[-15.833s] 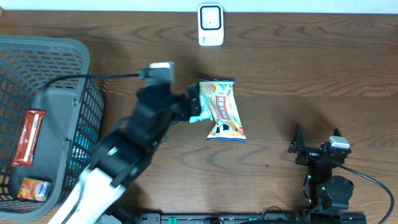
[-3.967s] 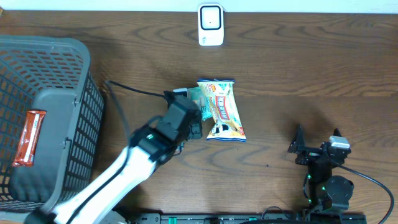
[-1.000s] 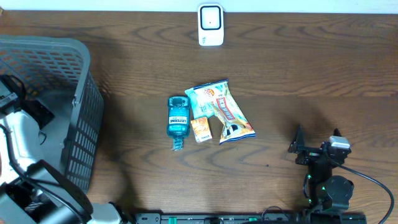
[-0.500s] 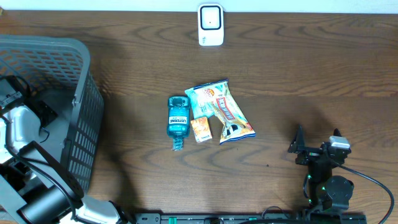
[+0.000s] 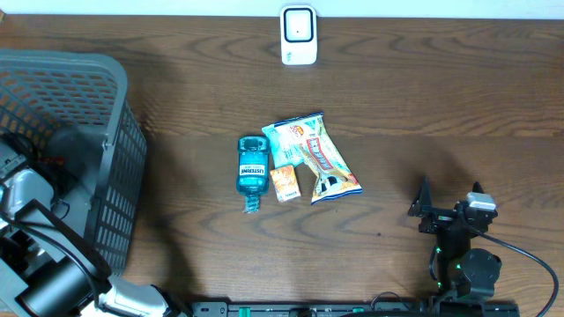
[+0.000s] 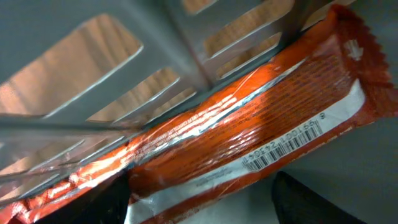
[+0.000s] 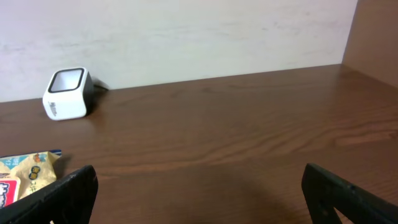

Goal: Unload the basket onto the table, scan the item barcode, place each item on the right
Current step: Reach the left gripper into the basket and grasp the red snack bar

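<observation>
An orange snack bar wrapper (image 6: 249,124) with a white barcode strip (image 6: 283,149) lies inside the grey basket, against its slatted wall. My left gripper (image 6: 199,200) hangs low over it, open. One dark finger (image 6: 102,202) touches the wrapper's left side, and the other (image 6: 311,202) stands apart on the right. From overhead the left arm (image 5: 31,189) reaches into the basket (image 5: 88,70) and hides the bar. The white scanner (image 5: 299,35) stands at the far edge of the table. My right gripper (image 5: 449,201) rests open at the front right with nothing between its fingers.
A blue mouthwash bottle (image 5: 252,167), a small orange box (image 5: 285,182) and a snack bag (image 5: 315,157) lie together mid-table. The right wrist view shows the scanner (image 7: 66,93) at the back wall and the bag's corner (image 7: 25,171).
The left arm has shifted toward the table's front inside the basket. The three items on the table and the right arm have not moved.
</observation>
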You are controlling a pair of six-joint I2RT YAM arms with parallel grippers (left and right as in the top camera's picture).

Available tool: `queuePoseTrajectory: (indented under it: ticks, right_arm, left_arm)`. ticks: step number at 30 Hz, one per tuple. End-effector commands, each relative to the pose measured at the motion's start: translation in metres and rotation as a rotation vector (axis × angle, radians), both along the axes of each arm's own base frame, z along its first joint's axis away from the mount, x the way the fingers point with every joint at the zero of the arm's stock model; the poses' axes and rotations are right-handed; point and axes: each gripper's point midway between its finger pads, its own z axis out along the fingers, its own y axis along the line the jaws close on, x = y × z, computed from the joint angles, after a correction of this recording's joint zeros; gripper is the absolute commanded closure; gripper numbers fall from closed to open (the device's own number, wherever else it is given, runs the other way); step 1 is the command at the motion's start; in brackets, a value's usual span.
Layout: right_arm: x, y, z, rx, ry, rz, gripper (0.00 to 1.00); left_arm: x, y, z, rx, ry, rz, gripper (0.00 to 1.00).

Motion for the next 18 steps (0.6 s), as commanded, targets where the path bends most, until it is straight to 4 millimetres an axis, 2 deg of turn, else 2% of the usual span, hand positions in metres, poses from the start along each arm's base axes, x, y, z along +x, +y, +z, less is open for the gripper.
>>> queuePoseTrajectory:
  ticks: [1, 5, 6, 9, 10, 14, 17, 18]
  right_arm:
    - [0.0, 0.001, 0.0, 0.011, -0.001, 0.001, 0.01]
    - [0.0, 0.001, 0.0, 0.012, -0.001, 0.001, 0.01]
    - [0.0, 0.001, 0.0, 0.011, -0.001, 0.001, 0.01]
    - [0.0, 0.001, 0.0, 0.012, -0.001, 0.001, 0.01]
    - [0.0, 0.001, 0.0, 0.012, -0.001, 0.001, 0.01]
    - [0.0, 0.001, 0.0, 0.011, -0.001, 0.001, 0.01]
    - [0.0, 0.001, 0.0, 0.011, -0.001, 0.001, 0.01]
    - [0.0, 0.001, 0.0, 0.012, -0.001, 0.001, 0.01]
  left_arm:
    - [-0.015, -0.025, -0.034, -0.109, 0.025, -0.02, 0.31]
    - [-0.019, -0.039, -0.044, -0.163, 0.019, -0.035, 0.58]
    - [-0.016, -0.045, -0.047, -0.191, 0.002, -0.046, 0.67]
    - [-0.008, -0.057, -0.048, -0.255, -0.05, -0.064, 0.81]
    - [-0.006, -0.06, -0.048, -0.271, -0.065, -0.054, 0.91]
    - [0.0, -0.065, -0.044, -0.282, -0.089, -0.023, 0.93]
    - [0.007, -0.067, -0.029, -0.254, -0.117, -0.045, 0.93]
    - [0.011, -0.066, -0.018, -0.235, -0.139, -0.054, 0.93]
